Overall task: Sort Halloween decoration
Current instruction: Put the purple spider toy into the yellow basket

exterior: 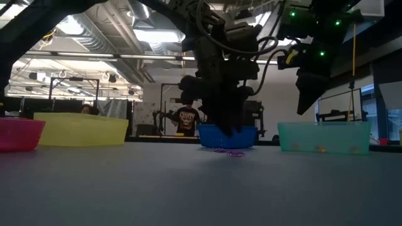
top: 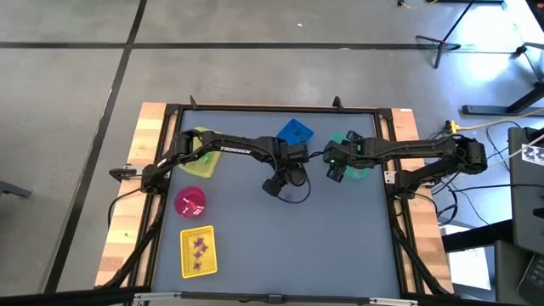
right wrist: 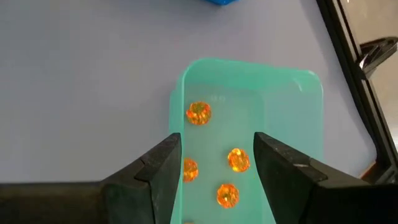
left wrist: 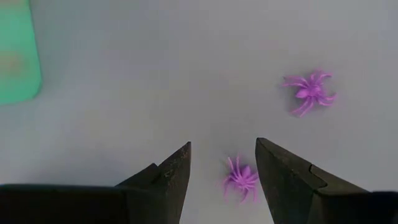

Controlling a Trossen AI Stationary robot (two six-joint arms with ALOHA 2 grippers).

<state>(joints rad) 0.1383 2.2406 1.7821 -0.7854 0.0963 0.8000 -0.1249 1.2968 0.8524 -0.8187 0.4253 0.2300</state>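
Closing on the near purple spider (left wrist: 240,178) is the step in hand, by my reading. In the left wrist view it lies low in the frame, between the spread fingers of the left gripper (left wrist: 222,171) but nearer one finger, so the jaws would do well to centre over it first, then come straight down to the grey table (left wrist: 155,81) before they shut, since the legs are thin and could slip out. A second purple spider (left wrist: 310,92) lies apart, toward the upper right, and should be left alone. Farther off, right of centre in the high view, the right gripper (right wrist: 216,163) hangs with its fingers apart above the teal bin (right wrist: 292,106), which holds orange pumpkins (right wrist: 198,113).
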